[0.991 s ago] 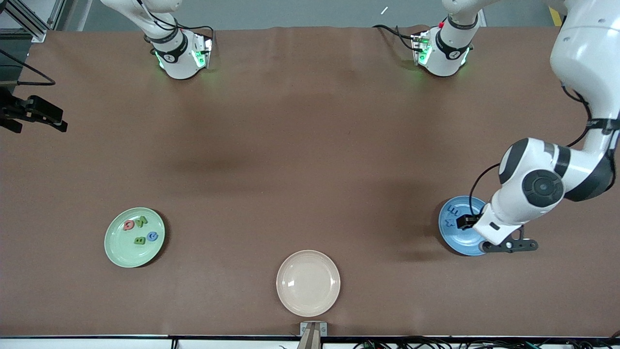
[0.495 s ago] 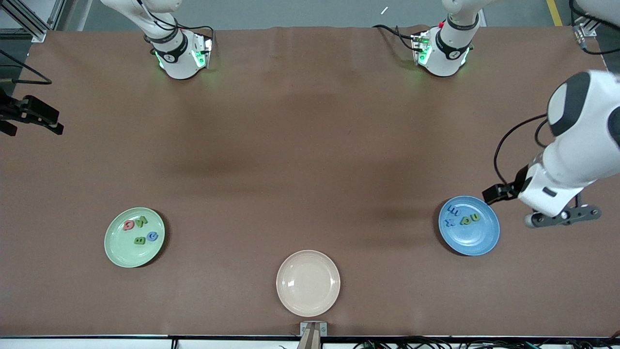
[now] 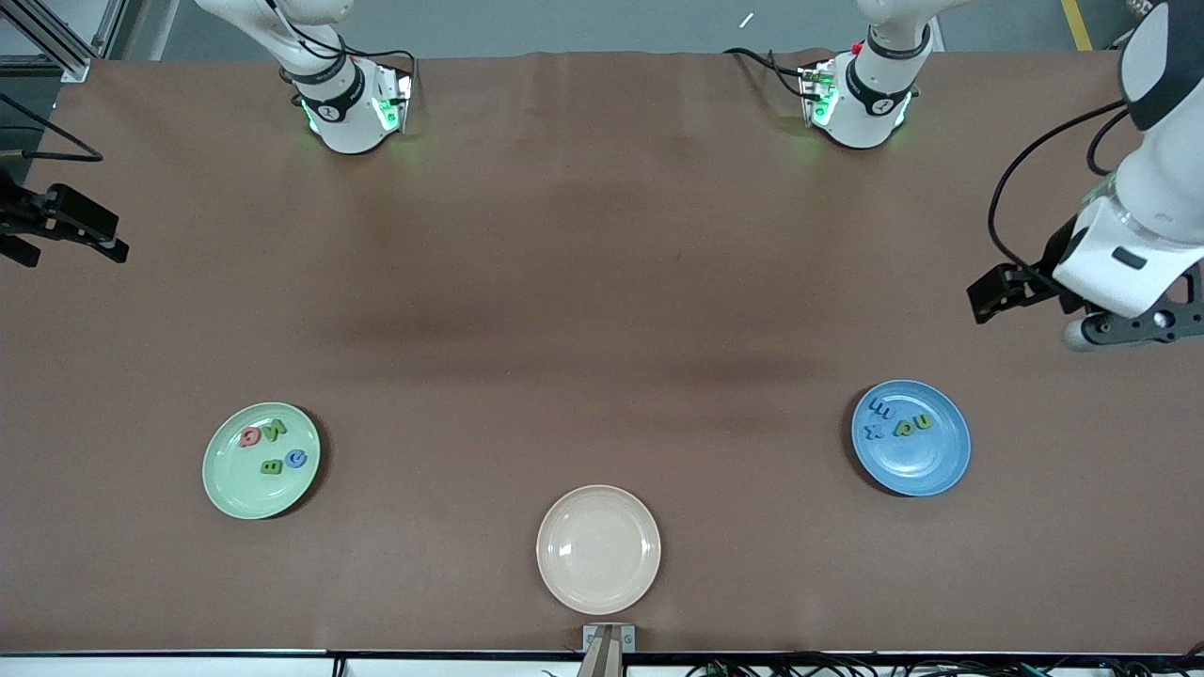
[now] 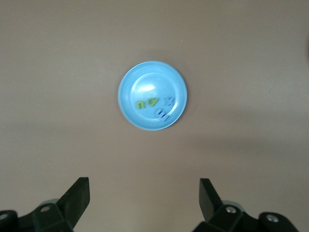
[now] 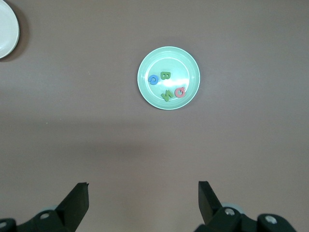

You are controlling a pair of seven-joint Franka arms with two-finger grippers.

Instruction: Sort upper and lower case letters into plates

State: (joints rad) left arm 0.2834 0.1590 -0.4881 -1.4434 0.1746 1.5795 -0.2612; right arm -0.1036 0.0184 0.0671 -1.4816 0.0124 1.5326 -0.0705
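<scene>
The mint green plate (image 3: 229,484) lies toward the right arm's end and holds a pinkish-red letter (image 3: 250,435), two green letters (image 3: 275,432) and a blue one (image 3: 296,458). The blue plate (image 3: 926,470) lies toward the left arm's end with two blue letters (image 3: 881,407) and two green letters (image 3: 901,428). My left gripper (image 3: 1129,324) hangs high over bare table by that end's edge, open and empty (image 4: 145,181). My right gripper (image 5: 143,186) is open and empty, high up, looking down on the green plate (image 5: 154,94).
An empty cream-beige plate (image 3: 598,548) sits near the front edge, between the two task plates. A small grey bracket (image 3: 609,639) stands at the table's front edge. Both arm bases (image 3: 348,108) stand along the back edge.
My left gripper has lifted off the blue plate and pulled away toward its end of the table, uncovering two green letters there. The right arm has barely moved.
</scene>
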